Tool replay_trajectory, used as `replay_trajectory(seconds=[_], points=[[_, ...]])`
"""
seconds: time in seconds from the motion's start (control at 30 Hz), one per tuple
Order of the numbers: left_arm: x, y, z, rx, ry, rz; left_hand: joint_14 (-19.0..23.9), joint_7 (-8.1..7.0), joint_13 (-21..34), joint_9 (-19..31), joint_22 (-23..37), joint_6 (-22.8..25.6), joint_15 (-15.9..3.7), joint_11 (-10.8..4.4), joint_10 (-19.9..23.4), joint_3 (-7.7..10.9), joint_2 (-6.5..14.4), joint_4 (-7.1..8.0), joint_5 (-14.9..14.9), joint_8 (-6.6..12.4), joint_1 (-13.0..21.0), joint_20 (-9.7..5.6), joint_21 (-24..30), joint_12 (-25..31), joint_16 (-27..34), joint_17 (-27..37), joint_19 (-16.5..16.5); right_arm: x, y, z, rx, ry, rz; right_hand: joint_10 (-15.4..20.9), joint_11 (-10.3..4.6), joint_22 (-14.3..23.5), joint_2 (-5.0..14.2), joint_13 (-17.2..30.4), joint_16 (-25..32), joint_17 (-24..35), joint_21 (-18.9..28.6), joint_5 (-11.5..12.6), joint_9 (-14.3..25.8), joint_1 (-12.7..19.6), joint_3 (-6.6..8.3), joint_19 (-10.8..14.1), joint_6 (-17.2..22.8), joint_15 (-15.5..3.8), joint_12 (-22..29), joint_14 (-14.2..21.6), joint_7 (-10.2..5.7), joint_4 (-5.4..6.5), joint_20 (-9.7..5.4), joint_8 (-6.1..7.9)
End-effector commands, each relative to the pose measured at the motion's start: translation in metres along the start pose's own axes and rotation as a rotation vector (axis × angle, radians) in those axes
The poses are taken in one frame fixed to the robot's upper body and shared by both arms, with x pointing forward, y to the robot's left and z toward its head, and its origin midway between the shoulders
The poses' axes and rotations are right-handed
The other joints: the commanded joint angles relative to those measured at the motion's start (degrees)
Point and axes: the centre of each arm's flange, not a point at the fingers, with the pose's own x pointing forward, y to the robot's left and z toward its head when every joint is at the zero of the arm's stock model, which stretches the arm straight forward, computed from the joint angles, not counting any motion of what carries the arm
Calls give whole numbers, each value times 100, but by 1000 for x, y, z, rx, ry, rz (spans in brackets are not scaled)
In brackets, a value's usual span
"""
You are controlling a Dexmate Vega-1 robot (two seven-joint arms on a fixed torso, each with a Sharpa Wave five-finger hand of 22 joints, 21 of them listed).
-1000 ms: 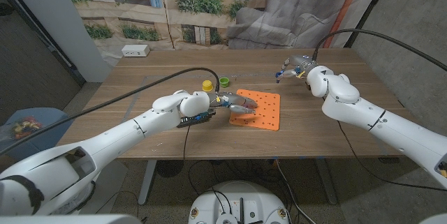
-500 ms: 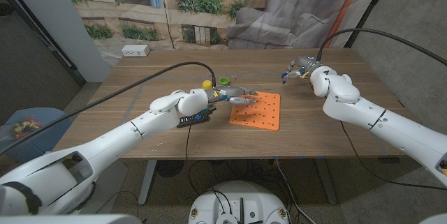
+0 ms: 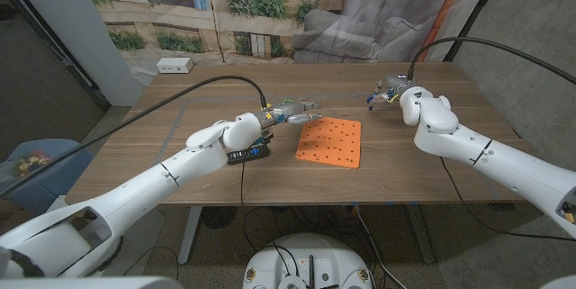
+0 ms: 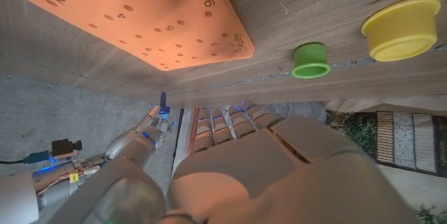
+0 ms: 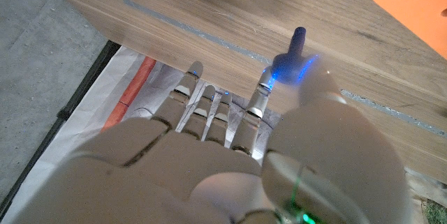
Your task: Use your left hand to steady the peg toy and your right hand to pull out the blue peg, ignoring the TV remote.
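Note:
The orange peg board (image 3: 329, 141) lies flat on the table, its holes bare. My left hand (image 3: 284, 115) hovers just off the board's far left corner, fingers stretched out and apart, holding nothing. Its fingers (image 4: 230, 121) show in the left wrist view, with the orange peg board (image 4: 140, 21) beyond them. My right hand (image 3: 389, 91) is raised at the far right of the table, well away from the board. It pinches the blue peg (image 5: 297, 42) between its fingertips above the wood. The blue peg (image 4: 163, 102) also shows in the left wrist view.
A black TV remote (image 3: 245, 155) lies under my left forearm, left of the board. A green cup (image 4: 309, 61) and a yellow cup (image 4: 399, 28) stand on the table beyond the board. A white box (image 3: 174, 65) sits at the far left corner.
My left hand has lifted off the orange board and drawn back to the left. My right hand has shifted slightly right with the blue peg.

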Motion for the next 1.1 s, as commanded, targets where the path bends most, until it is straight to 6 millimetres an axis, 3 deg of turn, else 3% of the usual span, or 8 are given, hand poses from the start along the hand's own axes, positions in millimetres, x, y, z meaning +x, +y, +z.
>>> replay_trajectory(seconds=[0.03, 1.1], points=[[-20, 10, -20, -152, 101, 146, 43, -9, 10, 11, 13, 62, -309, 2, 79, 16, 438, -29, 7, 52, 45, -731, 13, 45, -6, 13, 45, 6, 6, 1, -83, 38, 10, 28, 34, 6, -2, -2, -20, 33, 5, -9, 41, -65, -26, 38, 93, 11, 1, 23, -94, 1, -28, 47], [-45, 15, -48, -405, 203, 356, 93, -7, 9, 9, 11, 153, -294, 12, 124, 49, 418, -142, 7, 51, 90, -708, 10, 41, -8, 5, 112, 27, 30, 17, -265, 67, 76, 41, 11, 7, -23, 1, 2, 40, 28, -36, 95, -72, -55, 130, 43, -37, -13, 104, -99, -25, -133, 58]])
